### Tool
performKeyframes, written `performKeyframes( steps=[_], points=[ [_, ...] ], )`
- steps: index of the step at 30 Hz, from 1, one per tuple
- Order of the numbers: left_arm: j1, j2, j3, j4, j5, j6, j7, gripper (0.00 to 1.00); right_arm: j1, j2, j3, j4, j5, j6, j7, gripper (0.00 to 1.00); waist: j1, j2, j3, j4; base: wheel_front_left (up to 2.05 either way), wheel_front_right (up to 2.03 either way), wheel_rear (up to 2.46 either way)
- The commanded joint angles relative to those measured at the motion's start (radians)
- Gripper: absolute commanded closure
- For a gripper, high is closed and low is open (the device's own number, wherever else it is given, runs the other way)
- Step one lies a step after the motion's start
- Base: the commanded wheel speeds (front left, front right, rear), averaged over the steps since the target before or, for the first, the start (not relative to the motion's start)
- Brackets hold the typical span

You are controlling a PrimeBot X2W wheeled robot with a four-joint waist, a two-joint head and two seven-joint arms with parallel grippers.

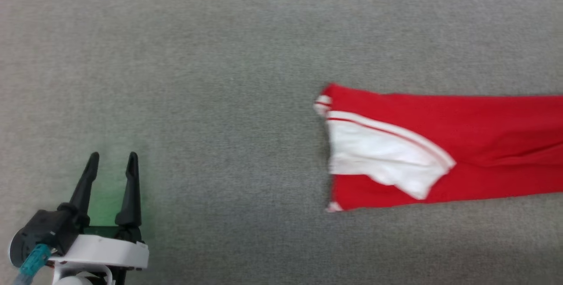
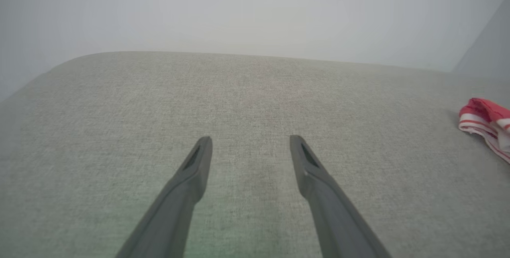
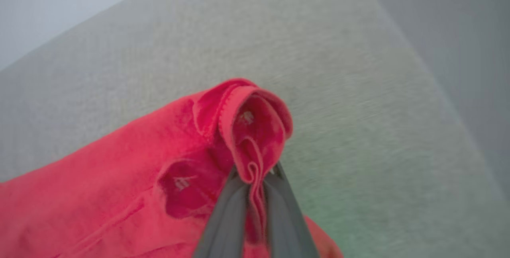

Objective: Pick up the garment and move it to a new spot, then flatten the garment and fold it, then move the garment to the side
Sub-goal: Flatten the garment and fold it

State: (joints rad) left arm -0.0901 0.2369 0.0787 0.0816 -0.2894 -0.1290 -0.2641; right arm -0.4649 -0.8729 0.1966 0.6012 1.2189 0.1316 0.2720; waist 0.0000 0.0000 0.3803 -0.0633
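Right gripper (image 3: 257, 170) clamped on garment (image 3: 99, 178) hem, left gripper (image 1: 112, 157) spread wide over grey surface (image 1: 220, 56)

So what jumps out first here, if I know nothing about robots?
The bright red soft-fabric shirt with a white sleeve, stretched out at the right of the grey woven surface. The right pincer is shut on a bunched red fold of it, while the left pincer is open at lower left, apart from it.

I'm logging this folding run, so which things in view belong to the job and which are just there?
Job: garment; right gripper, shut on its red edge; left gripper, open, holding nothing.
Just there: grey fabric surface; pale wall.
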Motion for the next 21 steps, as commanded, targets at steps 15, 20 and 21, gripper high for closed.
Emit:
performKeyframes(
  steps=[15,20,21],
  points=[
    [0.008,-0.009,-0.013,0.003,0.027,-0.002,0.001,0.0,0.019,-0.021,0.071,-0.187,-0.046,-0.002,0.027,1.0,0.0,0.0,-0.017,-0.018,0.0,0.0,0.0],
    [0.015,-0.028,-0.016,0.003,0.024,-0.002,0.001,0.0,0.04,-0.001,0.151,-0.397,-0.074,-0.002,0.084,1.0,0.0,0.0,-0.029,0.005,0.0,0.0,0.0],
    [0.016,-0.032,-0.019,0.005,0.025,-0.002,0.001,0.0,0.039,0.004,0.163,-0.434,-0.087,-0.002,0.096,1.0,0.0,0.0,-0.03,0.011,0.0,0.0,0.0]
  ],
)
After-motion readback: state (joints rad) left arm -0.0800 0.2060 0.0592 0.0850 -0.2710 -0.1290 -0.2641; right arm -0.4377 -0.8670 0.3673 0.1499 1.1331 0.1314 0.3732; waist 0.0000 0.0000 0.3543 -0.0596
